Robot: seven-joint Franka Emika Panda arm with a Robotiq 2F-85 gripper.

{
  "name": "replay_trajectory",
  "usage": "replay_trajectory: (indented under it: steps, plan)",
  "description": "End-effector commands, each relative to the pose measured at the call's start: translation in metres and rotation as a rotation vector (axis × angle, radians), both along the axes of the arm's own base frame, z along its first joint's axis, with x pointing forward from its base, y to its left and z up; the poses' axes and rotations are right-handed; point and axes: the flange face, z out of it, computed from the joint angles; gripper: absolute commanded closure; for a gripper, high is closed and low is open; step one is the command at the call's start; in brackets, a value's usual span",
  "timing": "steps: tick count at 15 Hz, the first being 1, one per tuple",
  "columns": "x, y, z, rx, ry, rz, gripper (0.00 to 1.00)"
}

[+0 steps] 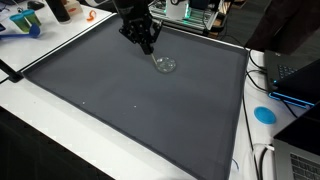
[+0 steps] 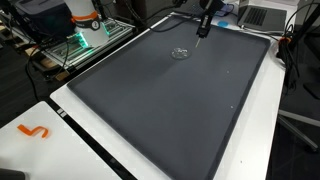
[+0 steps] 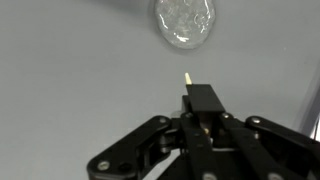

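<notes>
My gripper (image 1: pixel 148 44) hangs over the far part of a dark grey mat (image 1: pixel 120 100), also seen in both exterior views (image 2: pixel 203 30). In the wrist view its black fingers (image 3: pixel 203 100) are closed together, with a thin pale stick tip (image 3: pixel 187 75) poking out between them. A small clear glass dish (image 1: pixel 165 64) lies on the mat just beside and below the gripper; it also shows in an exterior view (image 2: pixel 180 53) and at the top of the wrist view (image 3: pixel 185 22). The stick tip is close to the dish but apart from it.
The mat covers a white table (image 2: pixel 60 110). A blue disc (image 1: pixel 264 114) and a laptop (image 1: pixel 298 78) sit beside the mat. An orange squiggle (image 2: pixel 35 131) lies on the table corner. A rack with green light (image 2: pixel 85 42) stands beyond the mat's edge.
</notes>
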Motion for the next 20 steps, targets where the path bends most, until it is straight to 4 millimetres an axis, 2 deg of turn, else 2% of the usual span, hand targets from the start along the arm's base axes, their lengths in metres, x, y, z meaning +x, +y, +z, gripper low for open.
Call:
replay_trajectory:
  steps: [1,11,20]
  plan:
    - [-0.033,-0.016,0.007,0.067,-0.067,0.009,0.97]
    - [-0.089,-0.031,0.020,0.190,-0.132,0.079,0.97]
    - [-0.121,-0.027,0.034,0.193,-0.209,0.112,0.97]
